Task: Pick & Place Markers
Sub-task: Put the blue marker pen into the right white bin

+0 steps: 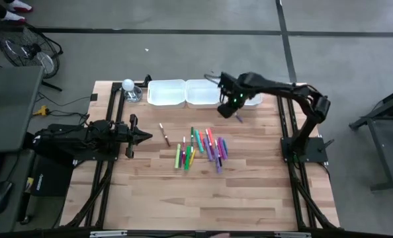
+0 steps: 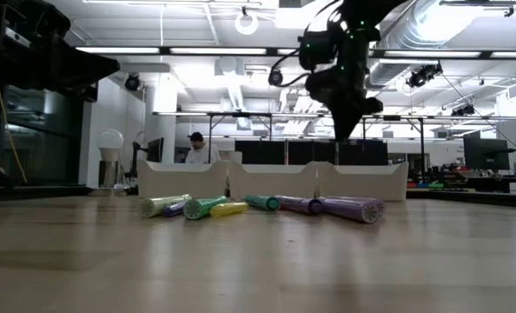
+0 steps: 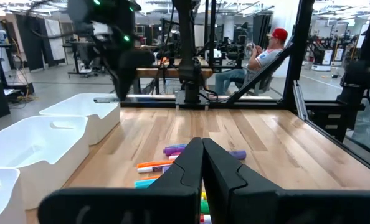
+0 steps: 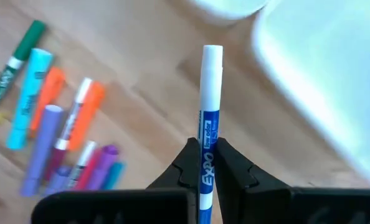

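Holding a blue-and-white marker level between its two fingers, the right hand hangs above the bench, just in front of the rightmost of three white trays. We see in the right wrist view that the marker's white end points away from the hand, with bare wood beneath it and a tray wall close by. The remaining markers lie in a loose cluster near the bench's middle, well apart from the trays; we count green, yellow, orange, red, pink and purple among them, and one marker lies alone toward the left arm's side. The left hand is raised at the left edge of the bench, its fingers pressed together and pinching nothing, pointing toward the cluster. A clear bottle with a white cap stands beside the leftmost tray. Beyond the bench, a seated person shows in the left wrist view.
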Available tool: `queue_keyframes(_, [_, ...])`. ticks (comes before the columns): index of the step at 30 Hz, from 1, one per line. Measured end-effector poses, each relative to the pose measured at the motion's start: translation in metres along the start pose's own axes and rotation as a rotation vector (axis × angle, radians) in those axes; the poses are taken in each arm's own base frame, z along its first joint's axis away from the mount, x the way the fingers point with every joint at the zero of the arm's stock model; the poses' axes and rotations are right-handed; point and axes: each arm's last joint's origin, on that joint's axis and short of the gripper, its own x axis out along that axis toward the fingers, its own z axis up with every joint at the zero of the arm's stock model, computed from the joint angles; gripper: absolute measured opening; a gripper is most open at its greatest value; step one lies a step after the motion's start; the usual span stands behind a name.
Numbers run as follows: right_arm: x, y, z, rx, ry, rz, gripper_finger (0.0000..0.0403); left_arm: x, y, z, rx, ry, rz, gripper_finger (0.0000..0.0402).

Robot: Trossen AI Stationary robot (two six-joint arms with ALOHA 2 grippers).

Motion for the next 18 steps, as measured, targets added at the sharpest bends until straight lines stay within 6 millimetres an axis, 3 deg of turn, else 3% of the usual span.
queue_keyframes(4, [-0.020, -0.022, 0.013, -0.091, -0.038, -0.065, 0.0015, 0.000, 0.000, 0.000, 0.000, 0.000, 0.000, 0.0001])
queue_keyframes(7, [-0.024, -0.039, 0.021, -0.148, -0.058, -0.117, 0.0015, 0.000, 0.000, 0.000, 0.000, 0.000, 0.000, 0.0001])
queue_keyframes(13, [-0.002, -0.072, 0.031, -0.292, 0.003, -0.193, 0.0015, 0.000, 0.000, 0.000, 0.000, 0.000, 0.000, 0.0001])
queue_keyframes(18, [0.019, -0.088, 0.039, -0.416, 0.065, -0.267, 0.0016, 0.000, 0.000, 0.000, 0.000, 0.000, 0.000, 0.0001])
